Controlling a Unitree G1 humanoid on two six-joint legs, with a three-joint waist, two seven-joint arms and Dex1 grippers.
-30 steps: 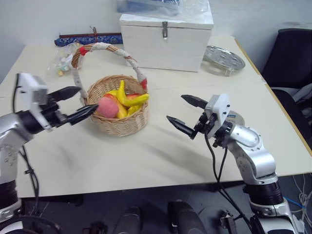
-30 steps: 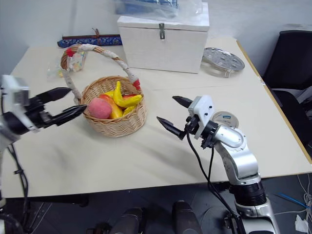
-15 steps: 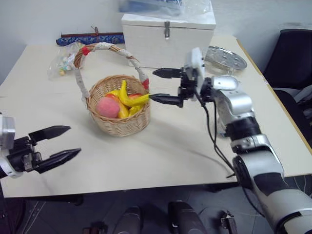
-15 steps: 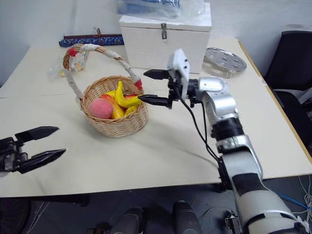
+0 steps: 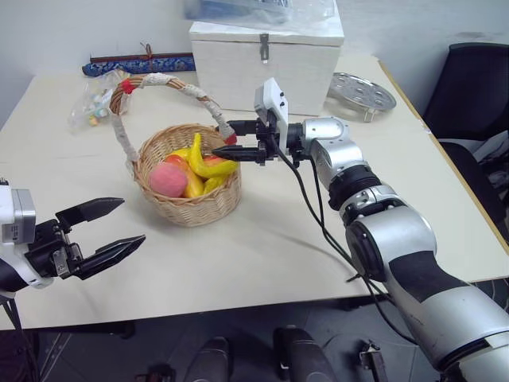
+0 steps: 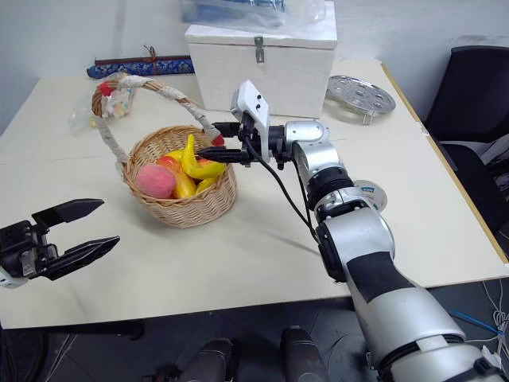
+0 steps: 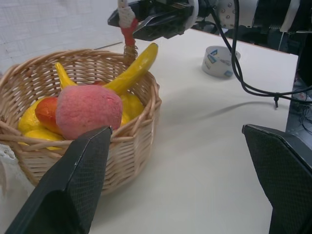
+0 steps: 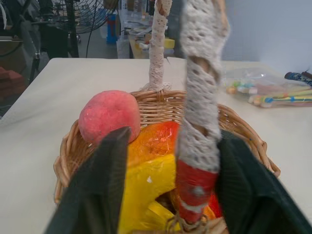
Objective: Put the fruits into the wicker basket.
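The wicker basket [image 5: 191, 208] stands left of the table's middle, its cloth-wrapped handle [image 5: 159, 79] arching over it. The yellow banana [image 5: 208, 165] and the pink-red peach [image 5: 165, 179] lie inside, on top of yellow-and-red fruits. My right gripper [image 5: 223, 138] reaches in level from the right and straddles the handle's right foot at the red tie [image 8: 195, 187]. Its jaws are narrowed, with one finger against the cloth and a gap on the other side. My left gripper [image 5: 129, 221] hovers open and empty near the front left edge, clear of the basket.
A white box [image 5: 266, 68] stands behind the basket. A round metal tray [image 5: 362, 89] is at the back right. A plastic bag of small things [image 5: 91, 103] lies at the back left. A tape roll [image 6: 367, 193] sits right of my right arm. A black chair [image 5: 477, 87] is beyond the table.
My right gripper swung up and left from the table's right side to the basket handle, and its jaws narrowed around it. My left gripper drew back from the basket to the front left, still open.
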